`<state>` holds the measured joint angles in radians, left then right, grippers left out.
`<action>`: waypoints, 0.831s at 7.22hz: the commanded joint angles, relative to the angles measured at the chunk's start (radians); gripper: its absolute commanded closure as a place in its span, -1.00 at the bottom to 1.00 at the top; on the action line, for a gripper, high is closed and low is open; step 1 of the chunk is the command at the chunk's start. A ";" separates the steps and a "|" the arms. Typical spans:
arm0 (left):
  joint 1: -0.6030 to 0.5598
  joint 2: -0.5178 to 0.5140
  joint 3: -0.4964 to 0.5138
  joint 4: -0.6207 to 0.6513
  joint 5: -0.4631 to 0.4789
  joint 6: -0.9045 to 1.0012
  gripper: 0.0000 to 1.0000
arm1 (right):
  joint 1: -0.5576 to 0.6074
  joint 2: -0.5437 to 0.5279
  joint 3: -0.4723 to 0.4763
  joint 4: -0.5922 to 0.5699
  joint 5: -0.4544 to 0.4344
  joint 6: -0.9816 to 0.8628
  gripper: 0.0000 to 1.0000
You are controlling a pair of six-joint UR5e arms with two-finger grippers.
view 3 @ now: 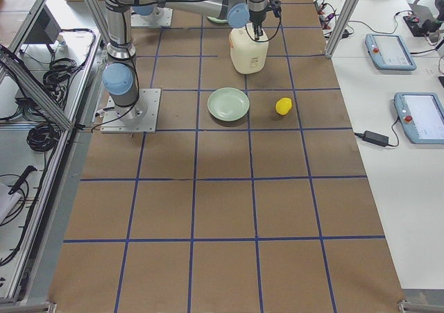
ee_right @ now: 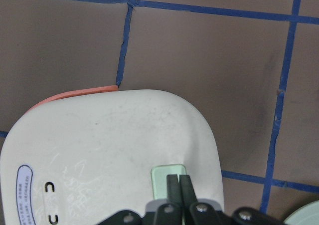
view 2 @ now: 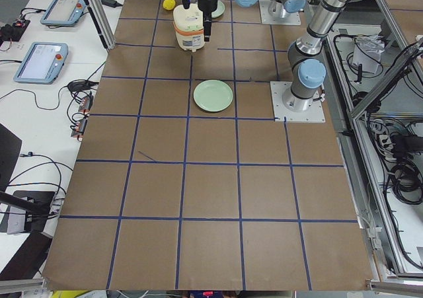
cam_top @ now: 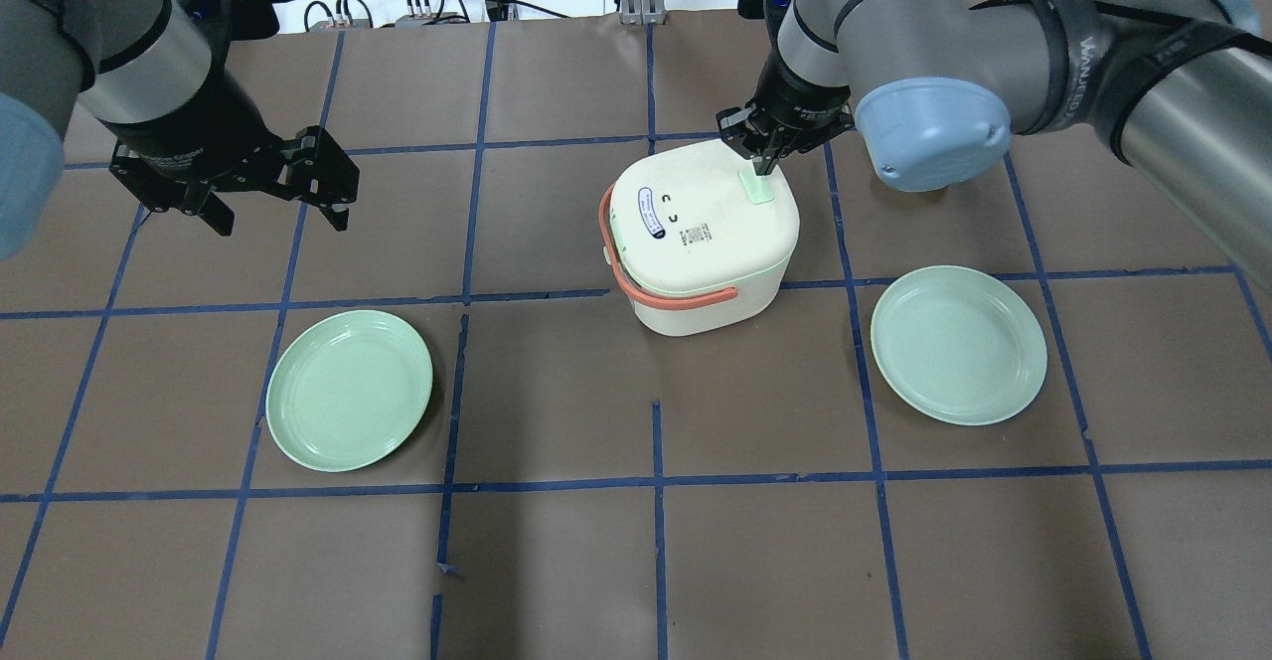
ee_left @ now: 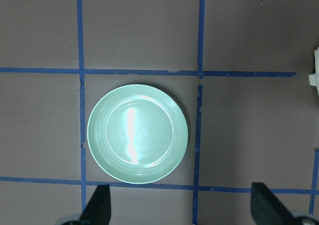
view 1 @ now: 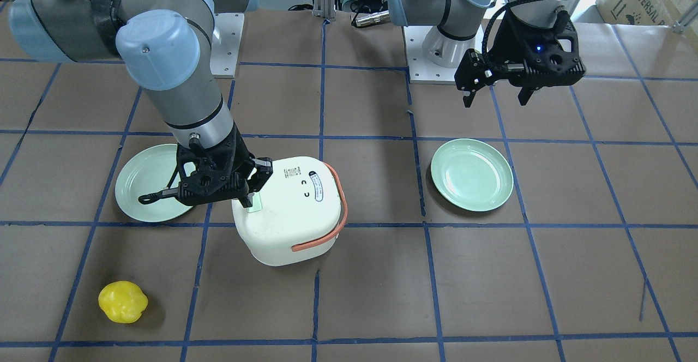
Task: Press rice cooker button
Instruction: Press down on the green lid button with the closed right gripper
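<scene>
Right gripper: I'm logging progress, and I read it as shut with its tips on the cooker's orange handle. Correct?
No: the right gripper is shut, but its tips are on the cooker's green button, not the orange handle. The right wrist view shows it.

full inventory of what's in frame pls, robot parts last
rice cooker: 1, white with coral handle, mid-table
lid button: 1, pale green, on the lid's edge toward robot's right
left plate: 1, pale green, robot's left of cooker
right plate: 1, pale green, robot's right of cooker
yellow lumpy object: 1, possibly toy fruit, operators' side, robot's right
table: 1, brown cover, blue tape grid
left gripper: 1, black, open, above table on robot's left
right gripper: 1, black, shut, tips at the lid button
</scene>
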<state>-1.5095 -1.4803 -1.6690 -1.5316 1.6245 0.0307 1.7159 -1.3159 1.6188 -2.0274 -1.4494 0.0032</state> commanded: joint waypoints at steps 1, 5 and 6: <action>0.000 0.000 0.000 0.001 0.000 0.000 -1.00 | 0.005 0.003 0.001 -0.007 -0.009 0.003 0.71; 0.000 0.000 0.000 0.001 0.000 0.000 -1.00 | 0.011 0.006 0.016 -0.031 -0.009 0.006 0.71; 0.000 0.000 0.000 0.001 0.000 0.000 -1.00 | 0.016 0.006 0.021 -0.040 -0.009 0.012 0.71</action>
<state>-1.5094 -1.4803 -1.6690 -1.5314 1.6245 0.0307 1.7265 -1.3109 1.6317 -2.0540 -1.4588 0.0101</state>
